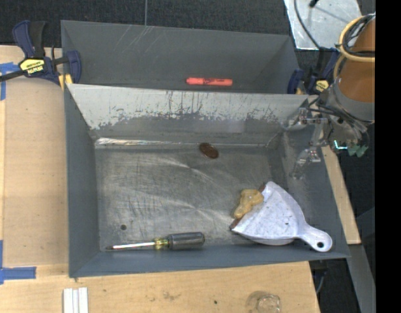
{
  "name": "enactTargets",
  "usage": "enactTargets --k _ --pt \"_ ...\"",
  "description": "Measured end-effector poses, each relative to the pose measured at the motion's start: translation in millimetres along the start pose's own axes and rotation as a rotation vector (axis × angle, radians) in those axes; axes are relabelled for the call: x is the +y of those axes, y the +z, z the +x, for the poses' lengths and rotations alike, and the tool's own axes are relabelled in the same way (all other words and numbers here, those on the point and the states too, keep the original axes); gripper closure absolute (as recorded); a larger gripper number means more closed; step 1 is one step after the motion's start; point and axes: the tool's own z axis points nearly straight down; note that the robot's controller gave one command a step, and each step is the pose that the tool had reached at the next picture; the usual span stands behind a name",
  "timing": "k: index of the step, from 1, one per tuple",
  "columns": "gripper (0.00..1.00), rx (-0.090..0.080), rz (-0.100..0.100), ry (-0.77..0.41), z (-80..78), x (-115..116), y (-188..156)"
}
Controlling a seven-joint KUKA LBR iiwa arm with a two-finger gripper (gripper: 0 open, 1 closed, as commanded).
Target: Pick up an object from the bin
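Along the near edge of the grey metal bin (83, 194) lies a screwdriver with a dark handle, yellow collar and thin metal shaft (164, 242). It runs parallel to that edge, with the tip toward the near left corner and the handle toward the middle. In the near right corner sits a white speckled plastic scoop (275, 220). Its holed handle points into the corner and up the slope of the right wall, and its wide mouth faces the floor's middle. A tan, lumpy, crumpled piece (247, 202) touches the scoop's left edge, just inward of it.

The scuffed, scratched floor lies bare across its middle and its left half, right up to the left wall, except for the screwdriver along the near edge. At the foot of the far wall, about midway along it, rests a small round brown thing (208, 150), alone.

The gripper (306, 163) hangs over the right wall toward the far right corner, above the slope and close to the rim. It is apart from the scoop, which is the nearest thing to it. Whether it is open or closed cannot be told. The far wall is streaked with worn paint, and a red strip (210, 81) sits on the panel behind it.
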Motion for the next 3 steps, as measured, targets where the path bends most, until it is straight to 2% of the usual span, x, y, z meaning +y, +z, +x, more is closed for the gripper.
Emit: enactTargets --k 1,2,3 --pt "0.0 -0.005 0.001 -0.002 -0.8 1 -3" --pt "0.0 -0.015 0.003 0.015 3.0 4 35" --pt "0.0 -0.008 0.001 -0.066 44.9 16 95"
